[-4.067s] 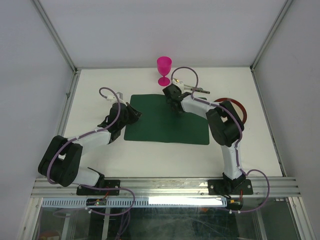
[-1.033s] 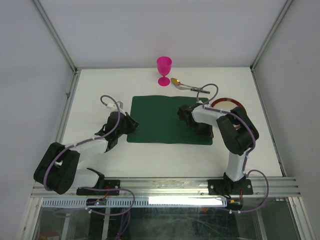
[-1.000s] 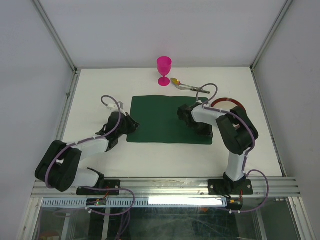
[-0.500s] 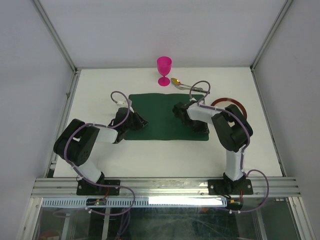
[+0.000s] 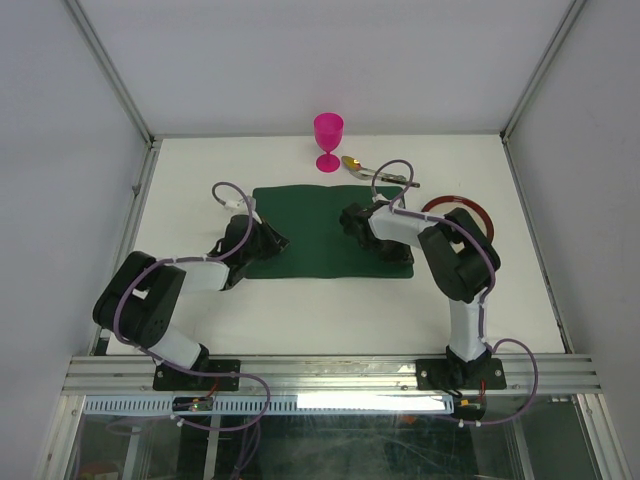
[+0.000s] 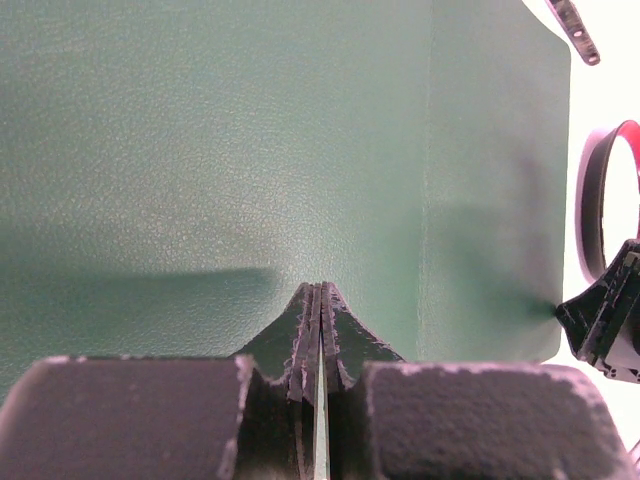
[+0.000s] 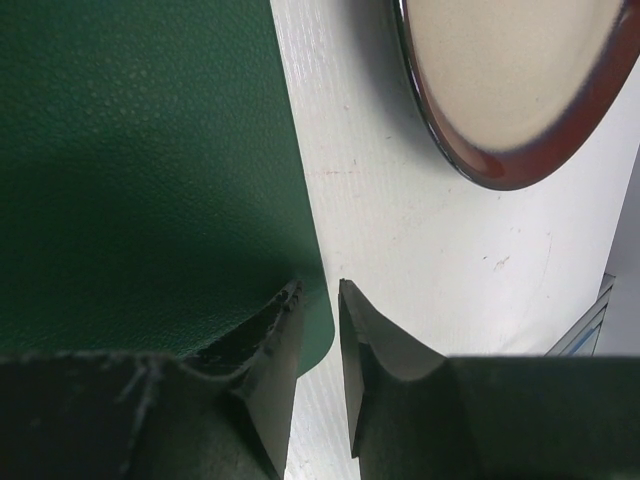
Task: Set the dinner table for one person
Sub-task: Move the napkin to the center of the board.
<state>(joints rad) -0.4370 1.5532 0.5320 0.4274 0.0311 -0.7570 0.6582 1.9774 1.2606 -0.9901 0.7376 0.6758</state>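
On the white dinner table (image 5: 190, 190) lies a dark green placemat (image 5: 320, 225). My left gripper (image 5: 276, 240) is shut over it, in from its left edge; in the left wrist view the flat surface lies under the shut tips (image 6: 320, 288), with the mat (image 6: 240, 150) spreading out beyond. My right gripper (image 5: 402, 260) stands at the mat's near right corner. Its jaws (image 7: 320, 285) are a little apart. One finger (image 7: 280, 330) rests over the mat (image 7: 140, 150), the other over bare table (image 7: 420, 230).
A red-rimmed plate (image 5: 460, 199) sits right of the mat, partly under my right arm, and fills the right wrist view's top corner (image 7: 500, 60). At the back stand a pink goblet (image 5: 328, 138) and a spoon (image 5: 365, 171). Frame rails (image 5: 330, 372) edge the front.
The placemat has slid left and toward the far side, and both grippers have moved with it. My left arm's elbow has swung outward.
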